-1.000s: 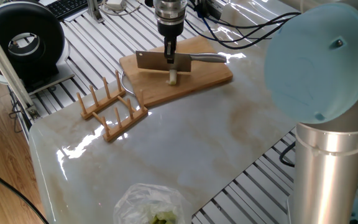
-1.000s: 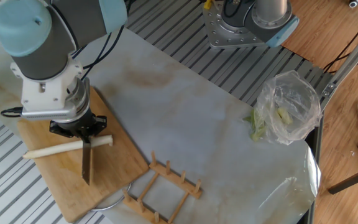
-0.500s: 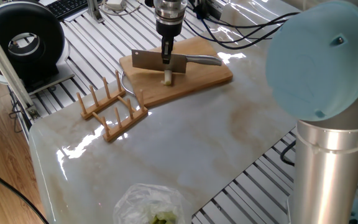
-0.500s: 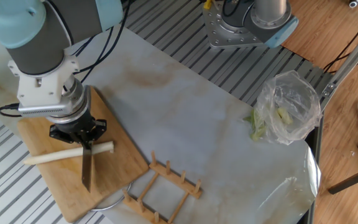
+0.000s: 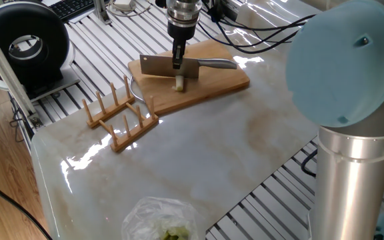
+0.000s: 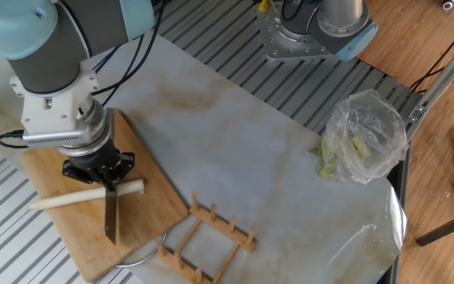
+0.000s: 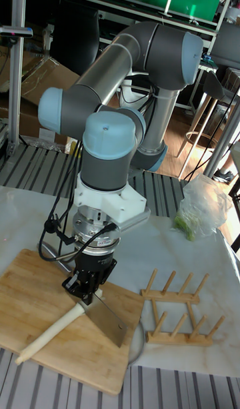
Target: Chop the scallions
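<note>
Marble-patterned tabletop (image 5: 199, 147) fills the middle of both fixed views, laid over a ribbed metal bench. At the upper centre of one fixed view lies a bamboo cutting board (image 5: 215, 83); in the other fixed view the same board sits at the lower left. The gripper (image 6: 103, 180) comes straight down over the board, its fingers clamped on the back of a cleaver (image 6: 110, 214) whose blade stands on edge. In the tall fixed view the blade angles down toward the lower right and its lower edge is at the board, though actual contact cannot be judged. The scallions (image 6: 81, 194) show as one long pale stalk lying across the board, running from the left edge of the board to just right of the blade; the cleaver crosses the stalk near its right end. In one fixed view only the cut end of the stalk (image 5: 179, 83) peeks out below the blade. Beside the board, toward the lower centre of the other fixed view, a wooden dish rack (image 6: 211, 237) rests on the marble. Well apart, at the right of that view, a clear plastic bag (image 6: 365, 142) holds green bits. A round black appliance (image 5: 25, 43) sits in the upper left of one fixed view.
</note>
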Controlling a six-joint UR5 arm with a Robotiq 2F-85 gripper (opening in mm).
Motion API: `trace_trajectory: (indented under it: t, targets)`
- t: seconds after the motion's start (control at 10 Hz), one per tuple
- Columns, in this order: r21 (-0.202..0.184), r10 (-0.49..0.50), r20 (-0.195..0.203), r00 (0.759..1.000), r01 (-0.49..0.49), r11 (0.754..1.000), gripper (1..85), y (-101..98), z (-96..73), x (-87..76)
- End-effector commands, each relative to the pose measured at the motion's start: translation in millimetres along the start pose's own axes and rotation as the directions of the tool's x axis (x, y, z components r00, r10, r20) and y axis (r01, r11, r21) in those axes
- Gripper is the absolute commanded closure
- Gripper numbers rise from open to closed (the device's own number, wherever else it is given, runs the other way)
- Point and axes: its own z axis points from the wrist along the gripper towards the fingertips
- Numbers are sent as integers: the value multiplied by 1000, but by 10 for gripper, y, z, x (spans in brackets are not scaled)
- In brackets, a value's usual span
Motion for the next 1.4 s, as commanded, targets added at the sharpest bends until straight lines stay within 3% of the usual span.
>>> trace_trajectory:
  t: [0.0, 0.4, 0.6, 0.9, 1.1, 1.3]
  targets:
    - [0, -5, -8, 1000, 5, 1000, 843, -39, -26, 42]
    - [17, -3, -88, 996, 4, 1000, 843, -31, 2, 143]
    - [6, 2, -118, 993, -2, 1000, 843, 24, -22, 163]
    - [29, 8, -177, 984, -3, 1000, 843, 21, -30, 205]
    - [39, 14, -179, 984, -8, 999, 843, 28, 58, 185]
    - [24, -6, -194, 981, 11, 1000, 843, 16, -86, 234]
